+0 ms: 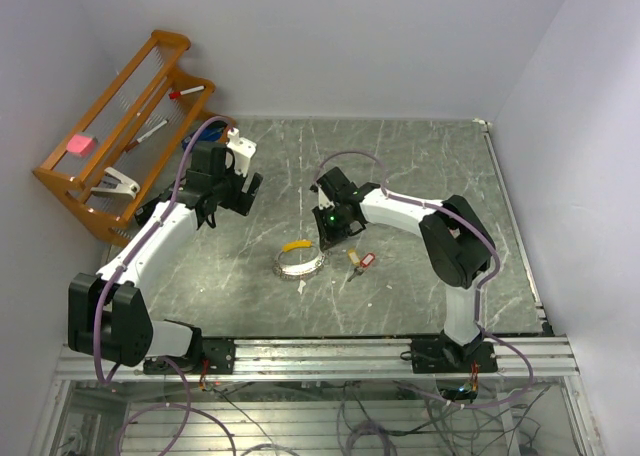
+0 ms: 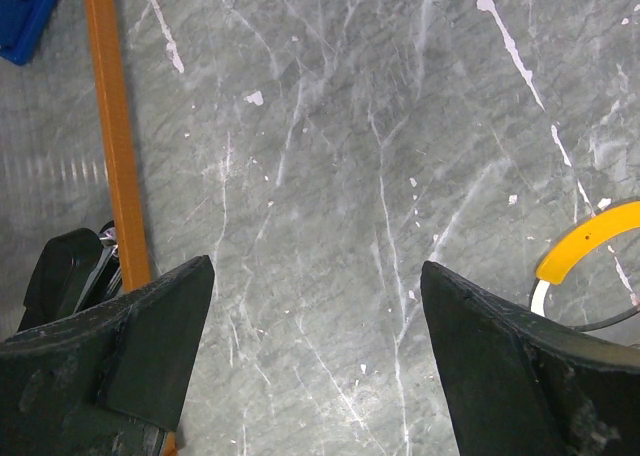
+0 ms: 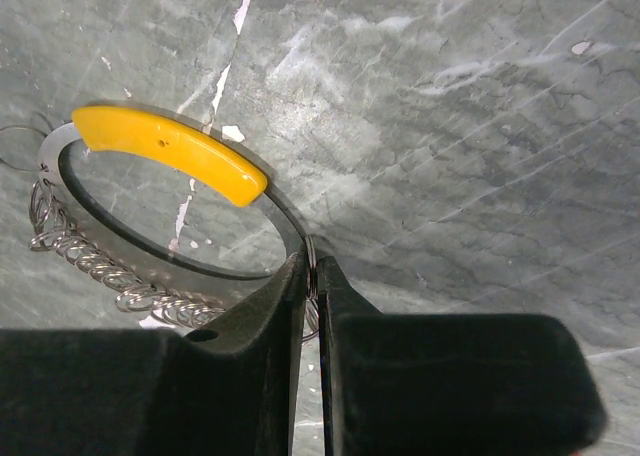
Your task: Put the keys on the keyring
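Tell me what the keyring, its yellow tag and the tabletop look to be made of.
Keyring: metal, probably steel. It is silvery and shiny, with a flat band and a stretch of coiled wire.
Yellow tag: likely plastic. It is opaque, smooth and softly glossy, with a small hole.
Tabletop: grey with white veins like marble, though it could be a printed laminate. It has a low sheen.

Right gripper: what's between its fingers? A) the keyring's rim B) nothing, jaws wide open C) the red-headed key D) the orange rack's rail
A: in the right wrist view the right gripper is pinched on the thin metal rim of the keyring, just past its yellow tag. The top view shows the keys lying loose beside the ring.
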Available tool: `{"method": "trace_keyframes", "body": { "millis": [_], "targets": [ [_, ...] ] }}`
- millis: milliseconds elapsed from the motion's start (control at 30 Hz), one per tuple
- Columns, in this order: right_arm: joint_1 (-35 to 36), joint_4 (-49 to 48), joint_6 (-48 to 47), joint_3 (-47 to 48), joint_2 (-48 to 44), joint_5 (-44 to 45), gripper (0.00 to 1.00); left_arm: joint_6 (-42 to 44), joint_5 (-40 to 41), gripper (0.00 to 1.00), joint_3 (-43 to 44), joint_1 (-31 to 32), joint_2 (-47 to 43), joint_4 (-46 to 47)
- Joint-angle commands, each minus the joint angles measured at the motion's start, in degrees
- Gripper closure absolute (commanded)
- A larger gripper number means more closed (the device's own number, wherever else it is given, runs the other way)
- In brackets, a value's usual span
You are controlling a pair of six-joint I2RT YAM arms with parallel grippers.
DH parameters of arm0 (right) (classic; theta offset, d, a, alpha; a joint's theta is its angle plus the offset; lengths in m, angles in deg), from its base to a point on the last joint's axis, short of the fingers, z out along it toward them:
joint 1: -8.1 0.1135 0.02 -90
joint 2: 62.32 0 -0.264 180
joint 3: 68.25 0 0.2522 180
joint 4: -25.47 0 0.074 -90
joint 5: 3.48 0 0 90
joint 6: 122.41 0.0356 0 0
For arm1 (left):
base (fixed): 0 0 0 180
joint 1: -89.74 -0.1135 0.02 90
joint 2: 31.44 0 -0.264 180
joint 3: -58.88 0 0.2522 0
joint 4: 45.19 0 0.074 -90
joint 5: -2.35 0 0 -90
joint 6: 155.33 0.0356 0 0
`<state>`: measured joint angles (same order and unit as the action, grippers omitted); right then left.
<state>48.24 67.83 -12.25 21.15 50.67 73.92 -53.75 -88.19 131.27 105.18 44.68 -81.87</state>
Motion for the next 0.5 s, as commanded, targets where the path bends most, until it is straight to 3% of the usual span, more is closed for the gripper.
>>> {"method": "trace_keyframes", "body": {
  "millis": [0,100,467],
  "targets": [
    [0.0,1.1,0.1,0.7,0.9,-0.2,0.91,0.1,-1.9,0.05,0.3,-0.2,-0.2,0.8],
    [0.0,0.9,0.0,0.7,0.2,0.0,1.0,0.1,-2.4,0.05,0.7,-0.2,-0.2,0.5],
    [0.0,-2.1,-2.3,1.6,-11.5,1.4,1.0,-0.6,-14.0,0.06,9.0,3.7,1.6,-4.8]
  ]
}}
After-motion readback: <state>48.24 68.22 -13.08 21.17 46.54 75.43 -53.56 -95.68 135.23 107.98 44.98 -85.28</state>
